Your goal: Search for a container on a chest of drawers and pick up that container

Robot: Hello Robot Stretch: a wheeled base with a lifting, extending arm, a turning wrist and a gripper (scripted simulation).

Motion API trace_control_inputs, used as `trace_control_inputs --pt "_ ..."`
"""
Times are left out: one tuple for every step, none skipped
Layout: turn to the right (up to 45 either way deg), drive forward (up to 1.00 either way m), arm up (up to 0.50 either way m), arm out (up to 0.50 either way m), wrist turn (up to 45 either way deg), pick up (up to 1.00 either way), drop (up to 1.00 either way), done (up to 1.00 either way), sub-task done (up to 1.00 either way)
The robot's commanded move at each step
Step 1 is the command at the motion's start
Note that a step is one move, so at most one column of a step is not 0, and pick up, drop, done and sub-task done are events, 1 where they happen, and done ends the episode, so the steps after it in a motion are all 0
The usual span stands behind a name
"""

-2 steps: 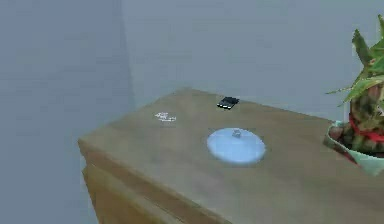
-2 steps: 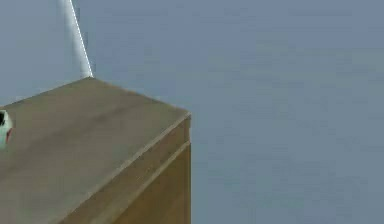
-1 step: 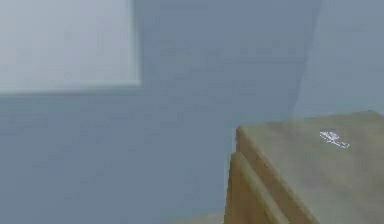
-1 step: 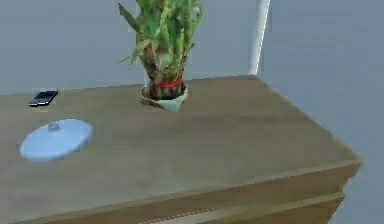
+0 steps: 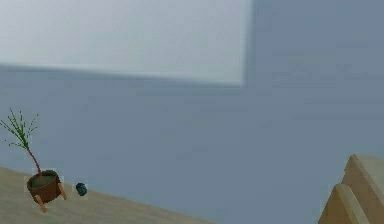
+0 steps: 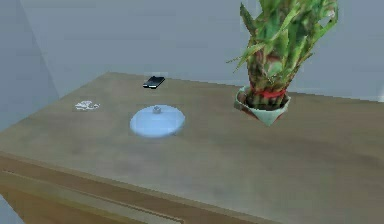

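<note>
A round, low, pale blue thing with a small knob on top (image 6: 157, 121) lies on the wooden top of a chest of drawers (image 6: 220, 165) in the arm side view, left of the middle. It could be a lidded container, but its form is too flat to be sure. The chest's front edge and a drawer front (image 6: 60, 198) run along the bottom left.
On the same top are a black phone (image 6: 154, 82) at the back, a small pale scrap (image 6: 87, 105) at the left, and a leafy plant in a white pot (image 6: 264, 104) at the right. The forward view has a potted sprig (image 5: 43, 186), a small dark object (image 5: 82, 189) and a wooden piece (image 5: 355, 195).
</note>
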Motion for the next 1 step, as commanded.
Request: trace_control_inputs --pt "0.0 0.0 0.5 0.0 0.0 0.0 0.0 0.0 0.0"
